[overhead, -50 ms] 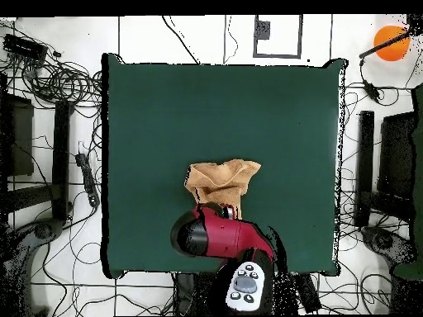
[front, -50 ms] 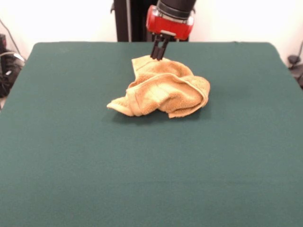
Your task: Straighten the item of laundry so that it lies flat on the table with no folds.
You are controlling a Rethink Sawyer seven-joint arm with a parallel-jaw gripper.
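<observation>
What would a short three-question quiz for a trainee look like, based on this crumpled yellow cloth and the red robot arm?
1. True or false: the towel lies flat with no folds.
2. Where is the claw in the front view? A) at the towel's far edge B) over bare table near the camera C) out of view
3. Fill in: in the overhead view, the arm covers part of the ____.

Key: 1 false, it is bunched in a heap. 2 A. 3 towel.
</observation>
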